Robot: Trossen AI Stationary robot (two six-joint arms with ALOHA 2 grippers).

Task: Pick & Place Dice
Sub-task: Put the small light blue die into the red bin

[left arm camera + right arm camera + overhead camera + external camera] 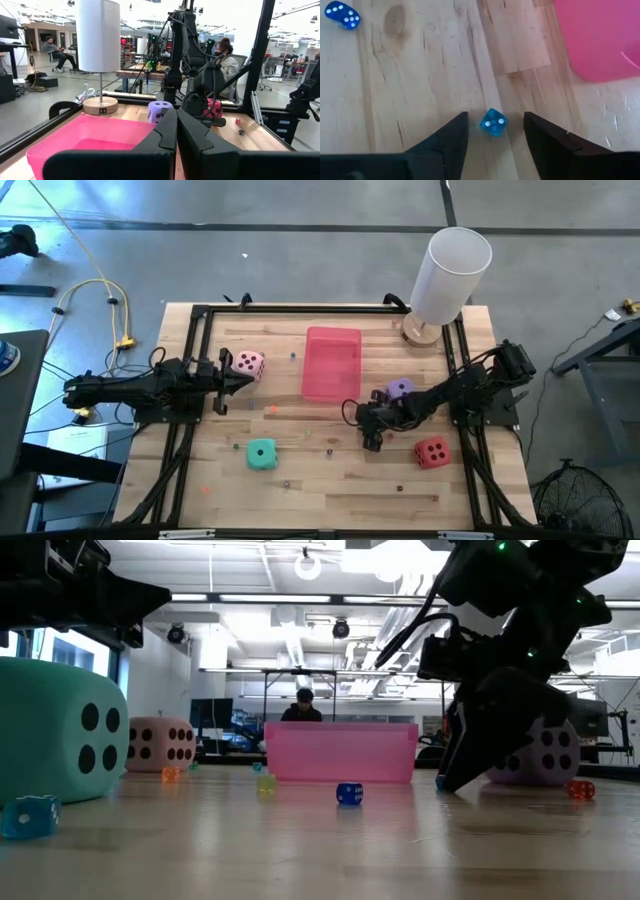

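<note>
While a small blue die (493, 123) lay on the table (330, 490) between the right gripper's (495, 131) fingers (451, 135), the fingers stood part open on either side of it, touching it on neither side as far as could be seen. A second small blue die (342, 14) lay well apart on the bare wood. In the high view this gripper (372, 438) was down at the table just in front of the pink tray (331, 362), with the purple die (400, 389) just beside the arm and the red die (432, 452) near it toward the right front. The teal die (262, 454) sat left of centre toward the front, well apart from the others. The pale pink die (250, 364) sat left of the tray, just beside the left gripper (238, 374), whose fingers (165, 131) were pressed together on nothing. Other tiny dice lay scattered on the table. A white lamp (447, 280) stood at the back right corner. In the low view a person (303, 706) sat beyond the tray, and the left wrist view showed two more seated people in the room.
</note>
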